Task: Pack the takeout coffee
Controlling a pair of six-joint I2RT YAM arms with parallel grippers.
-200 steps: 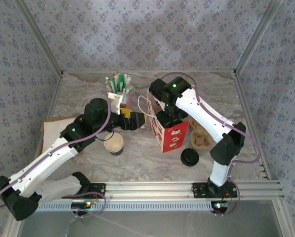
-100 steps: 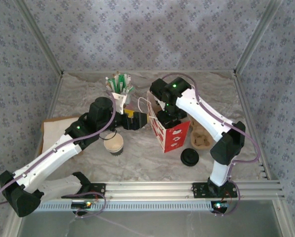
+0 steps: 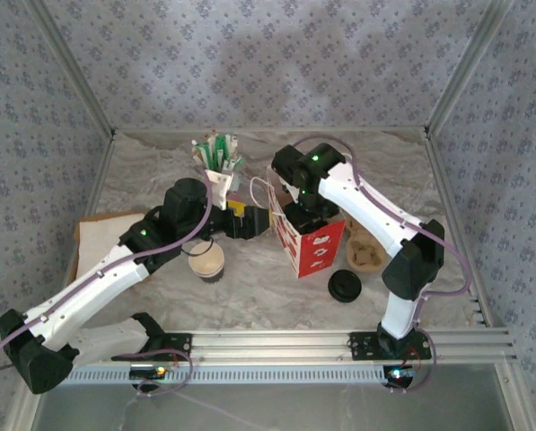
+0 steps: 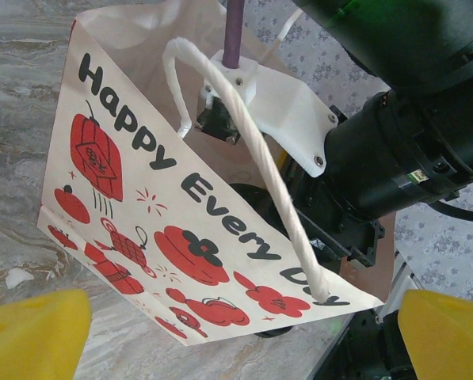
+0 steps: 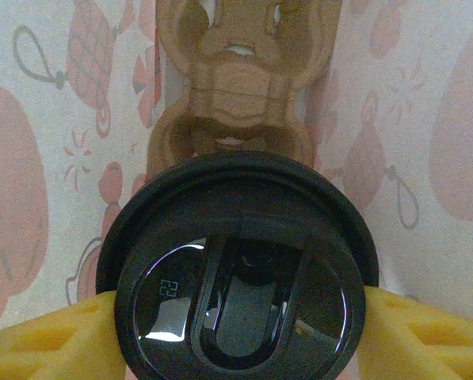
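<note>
Matt printed paper for the bag [image 4: 181, 237], with a fibrous, twisted white cord handle [image 4: 256, 166]. Glossy, smooth plastic on the black lid [image 5: 240, 269], catching highlights; rough brown moulded pulp in the carrier [image 5: 236, 87]. Matt yellow, rubbery-looking pads [image 4: 34, 332] on the left jaws. Smooth, marble-patterned tabletop [image 3: 259, 283]; brushed metal frame rail [image 3: 276, 339]; matt paper on the takeout coffee cup [image 3: 206, 260]; smooth white plastic on the arm shells [image 3: 97, 287].
</note>
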